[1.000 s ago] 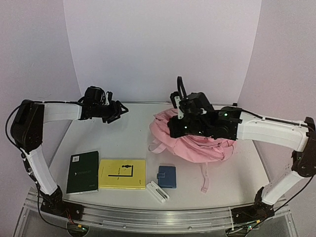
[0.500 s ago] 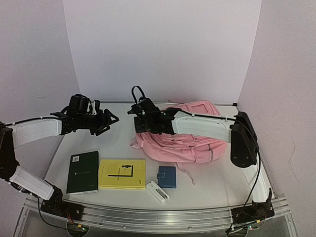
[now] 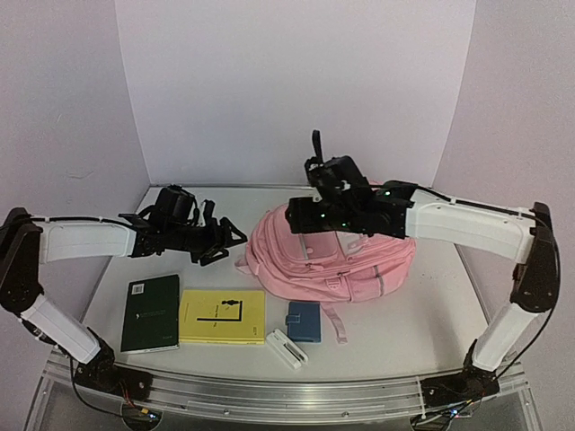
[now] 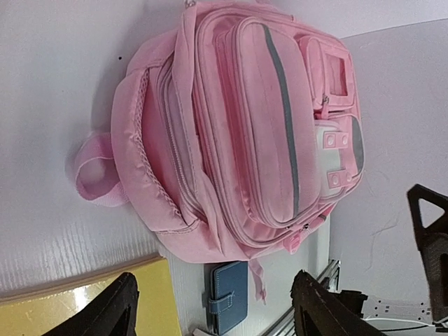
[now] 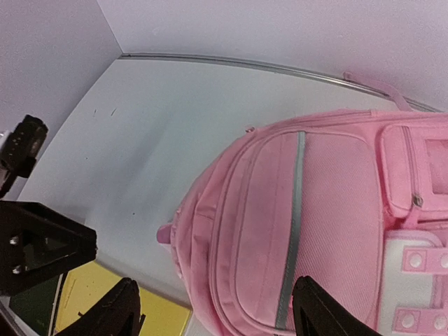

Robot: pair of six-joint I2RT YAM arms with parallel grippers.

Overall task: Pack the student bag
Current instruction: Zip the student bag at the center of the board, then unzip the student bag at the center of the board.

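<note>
The student bag [image 3: 334, 262], a large pink backpack with grey strips, lies front up in the middle of the table, its top end toward the left. It fills the left wrist view [image 4: 259, 126] and the right wrist view [image 5: 315, 231]. My right gripper [image 3: 299, 221] hangs open just above the bag's top end, with nothing between its fingers [image 5: 217, 315]. Left of the bag, my left gripper [image 3: 226, 244] is open and points at the bag's top, a short way off it [image 4: 213, 315].
Along the front of the table lie a dark green notebook [image 3: 151, 312], a yellow book [image 3: 222, 316], a blue wallet [image 3: 304, 321] and a small white case [image 3: 287, 348]. The wallet [image 4: 227, 297] sits close under the bag's edge. Walls close in at the back and sides.
My right gripper has opened and let go of the bag, which has settled front up. My left gripper has moved right, toward the bag, and opened a little wider.
</note>
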